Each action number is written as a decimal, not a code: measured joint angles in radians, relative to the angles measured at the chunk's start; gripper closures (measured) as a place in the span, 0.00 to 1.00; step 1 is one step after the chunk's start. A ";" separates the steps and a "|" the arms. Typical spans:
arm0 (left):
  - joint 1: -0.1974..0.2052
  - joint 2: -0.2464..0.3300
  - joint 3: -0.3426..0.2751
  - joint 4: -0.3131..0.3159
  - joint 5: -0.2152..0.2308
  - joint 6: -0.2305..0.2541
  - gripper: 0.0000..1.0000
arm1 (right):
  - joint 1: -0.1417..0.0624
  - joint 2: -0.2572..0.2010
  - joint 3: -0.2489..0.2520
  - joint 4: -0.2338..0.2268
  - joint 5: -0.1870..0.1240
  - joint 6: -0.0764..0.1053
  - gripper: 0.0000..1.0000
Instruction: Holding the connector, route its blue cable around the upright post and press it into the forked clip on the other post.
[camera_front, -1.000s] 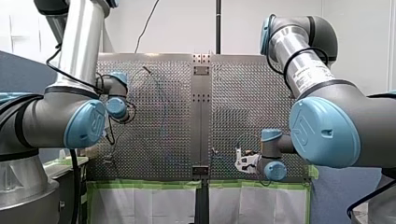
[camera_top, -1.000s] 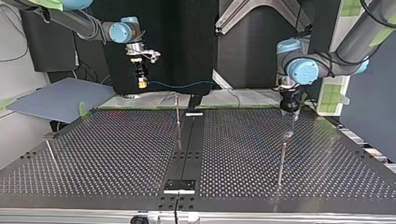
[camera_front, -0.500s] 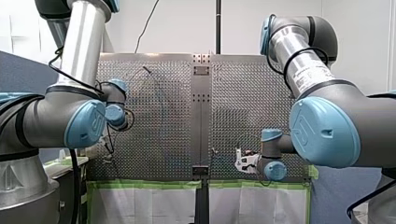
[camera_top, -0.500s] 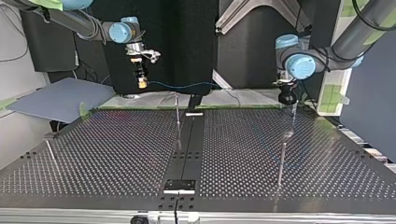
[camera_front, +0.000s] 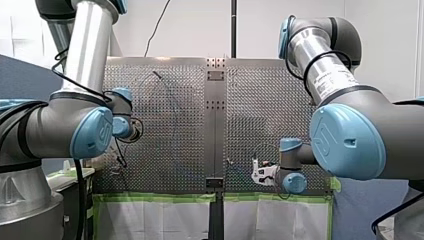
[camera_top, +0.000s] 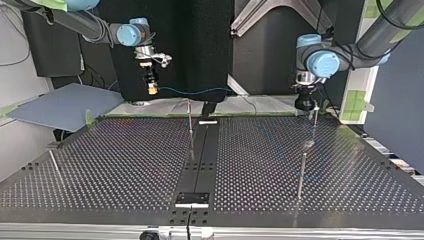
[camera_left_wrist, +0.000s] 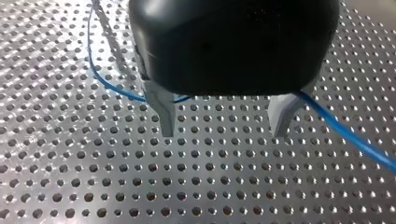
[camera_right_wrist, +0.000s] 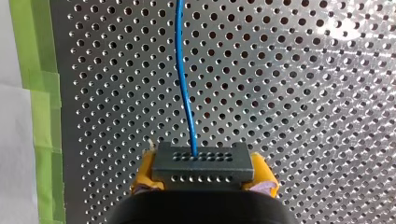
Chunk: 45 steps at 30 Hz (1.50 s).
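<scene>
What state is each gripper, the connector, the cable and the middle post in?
right gripper: shut on the connector, a yellow pad on each side.
connector: clamped, held off the table.
blue cable: plugged into the connector, running away over the table.
left gripper: open, nothing between its fingers; the cable passes behind them, ungripped.
upright post: standing upright.

Perforated table (camera_top: 125, 165), solid dark centre strip (camera_top: 202, 150) running down its middle. Green tape (camera_right_wrist: 39, 93) along one edge, white sheeting (camera_front: 155, 220) hanging below it. Grey-blue board (camera_top: 65, 105) off the far corner at the top view's left. Black backdrop (camera_top: 200, 45) behind.
</scene>
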 joint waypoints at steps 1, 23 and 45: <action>0.005 0.000 -0.004 0.010 0.010 -0.010 0.01 | 0.000 0.000 0.000 0.000 0.000 0.000 1.00; 0.031 0.082 -0.116 0.121 0.122 -0.189 0.01 | 0.000 0.000 0.000 0.002 0.000 -0.003 1.00; 0.046 0.224 -0.197 0.209 0.086 -0.362 0.01 | 0.000 0.000 0.000 0.001 0.000 -0.004 1.00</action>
